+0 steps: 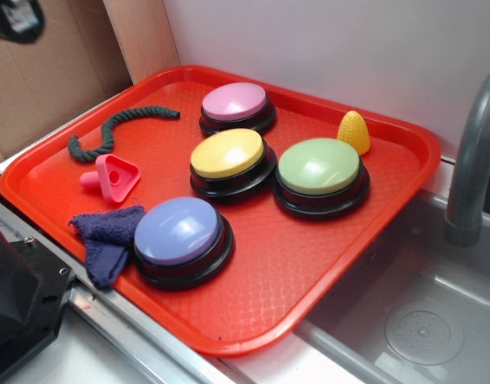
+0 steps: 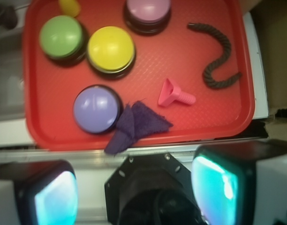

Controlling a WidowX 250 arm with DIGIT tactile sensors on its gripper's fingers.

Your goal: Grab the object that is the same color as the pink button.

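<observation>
Overhead, the gripper (image 2: 134, 187) hung above the near edge of the red tray (image 2: 49, 136), pointing down, its two fingers (image 2: 214, 185) spread wide apart at the bottom of the wrist frame and grasping nothing. In the exterior view only a dark part of the arm showed at the top left; its pose could not be judged further. The pink toy (image 1: 111, 178) lay on its side at the left of the tray, apart from everything else, between the dark rope (image 1: 117, 128) above it and the blue cloth (image 1: 107, 237) below it. The pink button (image 1: 236, 106) stood at the tray's upper middle, behind the yellow button (image 1: 229, 160). The cloth touched the lavender button (image 1: 181, 238).
</observation>
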